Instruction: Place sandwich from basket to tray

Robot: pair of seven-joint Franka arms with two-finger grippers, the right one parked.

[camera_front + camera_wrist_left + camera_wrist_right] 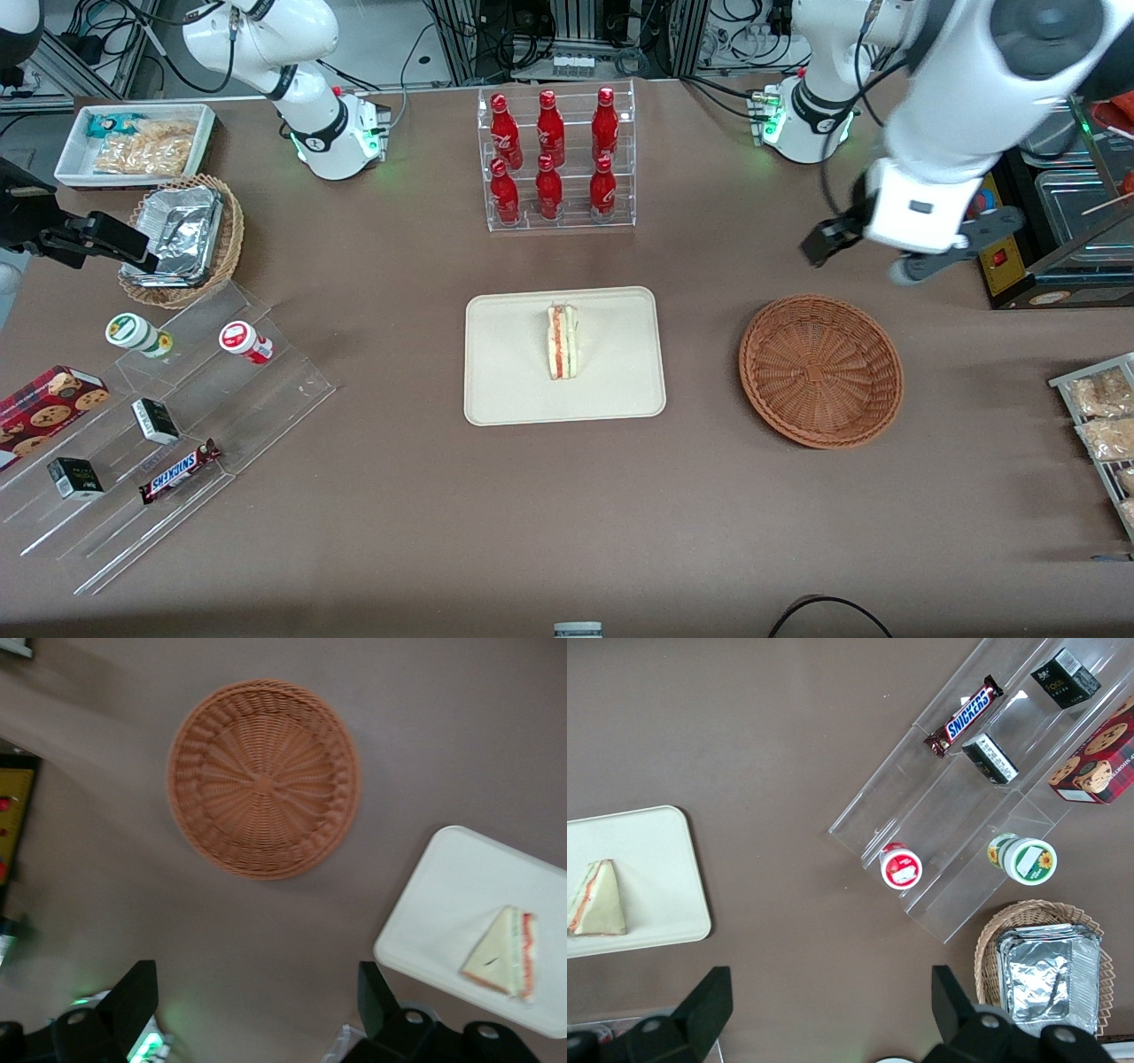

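The sandwich (pixel 562 341) lies in the middle of the cream tray (pixel 514 390), filling stripe up. It also shows in the left wrist view (pixel 505 952) on the tray (pixel 452 895), and in the right wrist view (pixel 598 899). The reddish-brown basket (pixel 821 369) sits empty beside the tray, toward the working arm's end; it also shows in the left wrist view (pixel 263 778). My left gripper (pixel 868 255) hangs above the table, farther from the front camera than the basket. It is open and empty (pixel 255 1001).
A clear rack of red bottles (pixel 556 159) stands farther back than the tray. Toward the parked arm's end are a stepped acrylic shelf of snacks (pixel 177 416), a tan basket with foil container (pixel 182 239) and a white bin (pixel 133 142). Packets on a rack (pixel 1099 416) lie at the working arm's end.
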